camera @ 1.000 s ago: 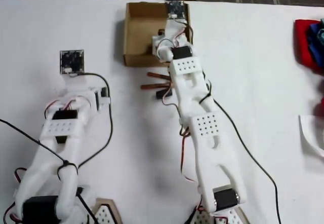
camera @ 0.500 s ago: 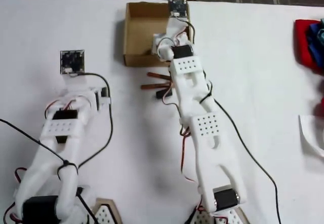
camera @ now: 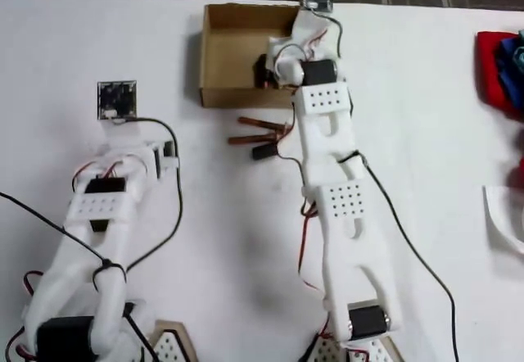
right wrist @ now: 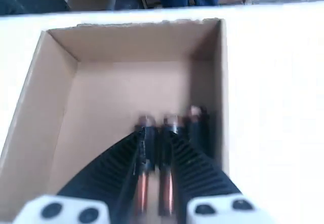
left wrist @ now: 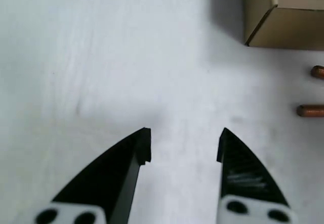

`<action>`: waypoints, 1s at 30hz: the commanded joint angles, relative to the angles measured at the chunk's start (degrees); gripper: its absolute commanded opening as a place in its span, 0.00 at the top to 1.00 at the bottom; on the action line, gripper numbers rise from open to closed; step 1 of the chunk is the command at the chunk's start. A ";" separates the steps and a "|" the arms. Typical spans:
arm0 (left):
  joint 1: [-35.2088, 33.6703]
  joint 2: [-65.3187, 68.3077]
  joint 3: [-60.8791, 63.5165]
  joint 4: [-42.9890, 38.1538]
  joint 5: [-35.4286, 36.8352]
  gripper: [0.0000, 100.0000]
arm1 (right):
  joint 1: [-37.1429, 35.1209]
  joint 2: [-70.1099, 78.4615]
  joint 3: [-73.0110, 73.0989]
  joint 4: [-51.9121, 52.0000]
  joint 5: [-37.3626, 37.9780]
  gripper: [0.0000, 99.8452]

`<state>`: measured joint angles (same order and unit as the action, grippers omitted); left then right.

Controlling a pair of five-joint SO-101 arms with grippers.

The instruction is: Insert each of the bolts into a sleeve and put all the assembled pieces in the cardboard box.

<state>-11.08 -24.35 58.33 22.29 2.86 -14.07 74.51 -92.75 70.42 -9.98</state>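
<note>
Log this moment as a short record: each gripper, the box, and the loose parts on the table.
left gripper: open, over bare table, holding nothing
right gripper: over the floor of the cardboard box, holding nothing
box contents: two assembled pieces side by side, and what looks like a third piece beside one finger; hard to tell
loose parts: two copper bolts and one black piece on the table, just in front of the box
</note>
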 commanded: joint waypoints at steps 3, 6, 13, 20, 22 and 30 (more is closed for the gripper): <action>0.35 -0.18 -0.31 -0.88 -0.44 0.77 | 1.10 -8.40 -2.55 20.26 -0.18 0.92; 0.35 -0.18 -0.31 -0.88 -0.44 0.77 | 0.84 -11.12 -2.64 30.20 -0.18 0.87; 0.35 -0.18 -0.31 -0.88 -0.44 0.77 | 1.71 -18.59 11.16 31.25 14.33 0.84; 0.35 -0.18 -0.40 -0.88 -0.44 0.77 | 2.68 -39.96 46.95 30.99 14.95 0.84; 0.35 -0.18 -0.40 -0.88 -0.44 0.77 | 2.86 -43.30 53.63 30.81 14.77 0.84; 0.53 -0.18 -0.40 -0.88 -0.44 0.77 | 1.45 -41.89 58.64 23.43 14.51 0.84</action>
<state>-10.99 -24.35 58.33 22.29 2.86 -11.87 35.21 -34.20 96.35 4.62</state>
